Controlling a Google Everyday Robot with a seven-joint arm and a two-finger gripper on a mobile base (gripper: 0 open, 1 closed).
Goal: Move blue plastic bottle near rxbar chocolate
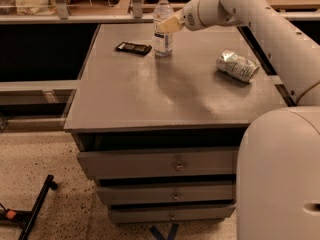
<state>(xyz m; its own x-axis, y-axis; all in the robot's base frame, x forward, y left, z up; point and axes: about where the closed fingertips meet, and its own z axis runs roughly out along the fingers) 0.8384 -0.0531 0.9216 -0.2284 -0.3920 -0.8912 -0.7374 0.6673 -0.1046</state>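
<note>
Our gripper [166,26] has its fingers open beside the upright blue plastic bottle [163,44], just right of the rxbar chocolate [133,48].
</note>
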